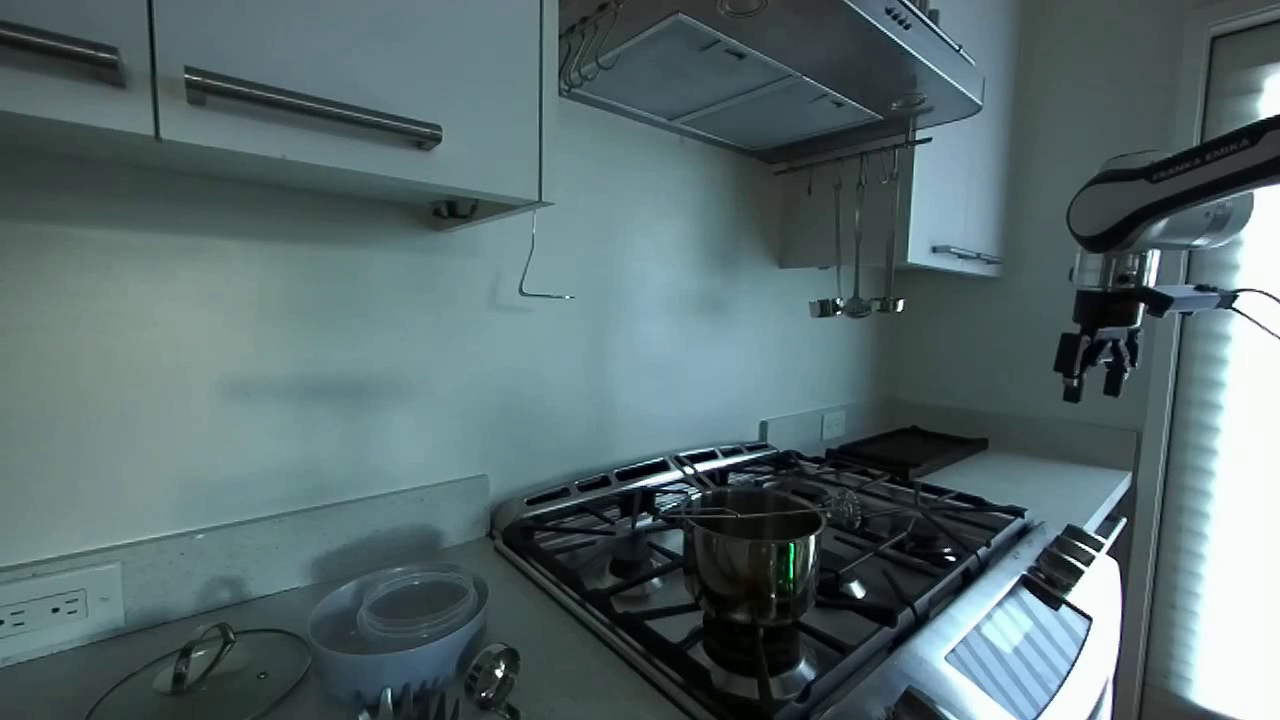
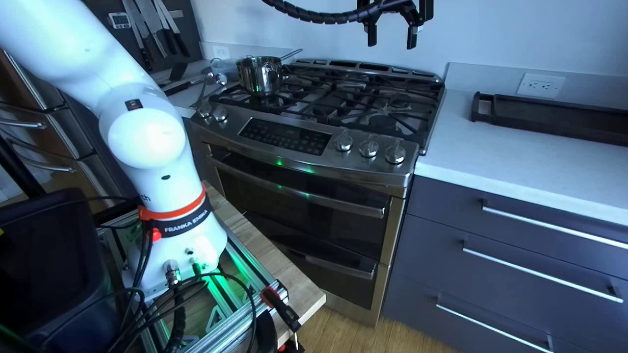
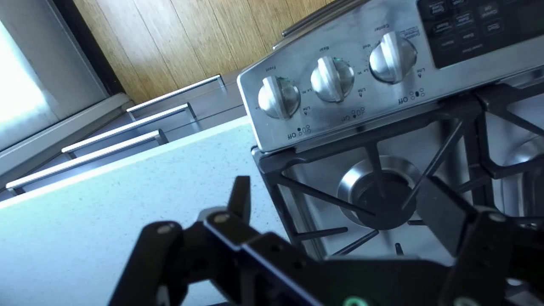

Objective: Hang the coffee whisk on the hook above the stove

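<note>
The coffee whisk (image 1: pixel 843 509) lies across the rim of the metal pot (image 1: pixel 755 575) in an exterior view, its wire head past the pot's edge. The whisk does not show in the wrist view. The pot also shows in an exterior view (image 2: pixel 260 76). The stove (image 1: pixel 965 590) shows in all views, also here (image 2: pixel 284 137). Above it, a rail (image 1: pixel 850 158) with hooks runs under the range hood; several utensils hang there. My gripper (image 1: pixel 1093 388) is open and empty, high over the stove's end near the counter, far from the whisk; it also shows in the wrist view (image 3: pixel 335 191).
More hooks (image 1: pixel 590 45) hang at the hood's left side. A bent wire (image 1: pixel 545 293) hangs below the cabinet. A black griddle tray (image 1: pixel 905 450) lies on the counter beyond the stove. A plastic bowl (image 1: pixel 400 650) and a glass lid (image 1: pixel 215 675) stand on the near counter.
</note>
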### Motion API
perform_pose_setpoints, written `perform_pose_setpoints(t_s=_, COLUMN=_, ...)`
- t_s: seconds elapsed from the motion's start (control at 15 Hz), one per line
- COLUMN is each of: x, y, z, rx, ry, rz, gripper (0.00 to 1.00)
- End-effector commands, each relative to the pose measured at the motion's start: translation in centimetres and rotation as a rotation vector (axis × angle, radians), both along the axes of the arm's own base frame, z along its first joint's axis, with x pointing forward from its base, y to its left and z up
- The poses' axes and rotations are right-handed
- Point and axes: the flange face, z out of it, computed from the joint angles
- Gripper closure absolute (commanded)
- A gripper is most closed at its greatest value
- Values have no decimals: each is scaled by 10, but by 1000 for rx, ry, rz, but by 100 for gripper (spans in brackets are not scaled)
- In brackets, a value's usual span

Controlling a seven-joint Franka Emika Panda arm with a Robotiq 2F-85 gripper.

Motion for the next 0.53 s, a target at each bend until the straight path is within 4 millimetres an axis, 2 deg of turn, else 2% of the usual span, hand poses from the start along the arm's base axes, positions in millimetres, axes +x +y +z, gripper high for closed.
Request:
perform_pose_setpoints(t_s=0.0, x=11, y=12, z=2, rx=45, ry=-10, rz=25, gripper=0)
perform_pose_setpoints(t_s=0.27, x=40, y=80, z=18, rx=204, ry=44, rz=44, gripper=0)
perform_pose_setpoints(t_s=0.47, x=55, y=135, z=17, rx=170, ry=211, rz=-43, gripper=0)
